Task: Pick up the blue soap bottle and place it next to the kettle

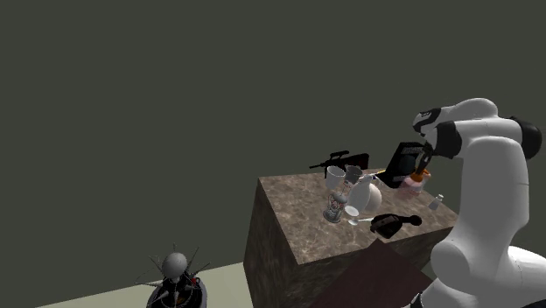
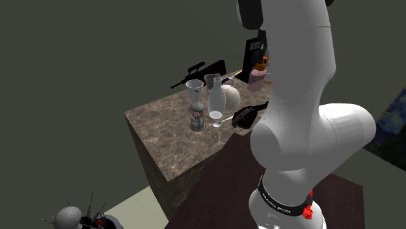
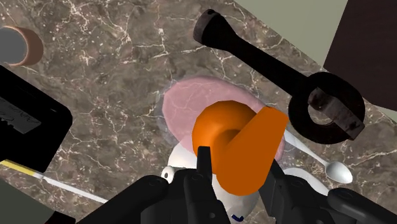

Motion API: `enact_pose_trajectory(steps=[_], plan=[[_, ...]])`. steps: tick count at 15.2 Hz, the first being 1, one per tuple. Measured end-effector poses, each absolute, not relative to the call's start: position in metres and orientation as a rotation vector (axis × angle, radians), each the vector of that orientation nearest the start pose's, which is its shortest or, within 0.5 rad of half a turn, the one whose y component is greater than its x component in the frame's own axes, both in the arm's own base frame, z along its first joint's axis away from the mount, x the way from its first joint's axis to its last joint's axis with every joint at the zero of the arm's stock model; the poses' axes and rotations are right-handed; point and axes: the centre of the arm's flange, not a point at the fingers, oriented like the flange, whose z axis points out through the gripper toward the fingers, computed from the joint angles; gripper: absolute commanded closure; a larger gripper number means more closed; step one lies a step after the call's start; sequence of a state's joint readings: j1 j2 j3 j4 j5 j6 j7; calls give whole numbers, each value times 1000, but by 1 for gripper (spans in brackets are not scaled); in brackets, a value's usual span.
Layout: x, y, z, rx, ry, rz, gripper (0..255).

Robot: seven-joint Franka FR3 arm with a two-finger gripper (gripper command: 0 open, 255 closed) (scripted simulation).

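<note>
The orange pump (image 3: pixel 238 149) covers most of the bottle (image 3: pixel 184 105) in our wrist view, whose edge cuts the black box (image 3: pixel 28 121) and the cup (image 3: pixel 16 44). In the second exterior view the arm (image 2: pixel 296 97) hides part of the bottle. The speck (image 1: pixel 435 203) beside the arm in the shoulder view we cannot name.

The white Franka arm (image 1: pixel 490 192) is standing tall over its stand, folding at the elbow and reaching toward the shoulder view's left. The black gripper (image 1: pixel 422 164) is pointing straight down, hanging low.
</note>
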State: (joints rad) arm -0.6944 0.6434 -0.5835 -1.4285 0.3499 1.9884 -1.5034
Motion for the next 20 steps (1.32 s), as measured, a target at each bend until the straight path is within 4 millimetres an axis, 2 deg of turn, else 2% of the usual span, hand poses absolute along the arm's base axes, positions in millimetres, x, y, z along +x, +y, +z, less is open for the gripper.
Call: enact_pose_trajectory(steps=[20], plan=[[302, -645, 258, -3156, -291, 16, 255]])
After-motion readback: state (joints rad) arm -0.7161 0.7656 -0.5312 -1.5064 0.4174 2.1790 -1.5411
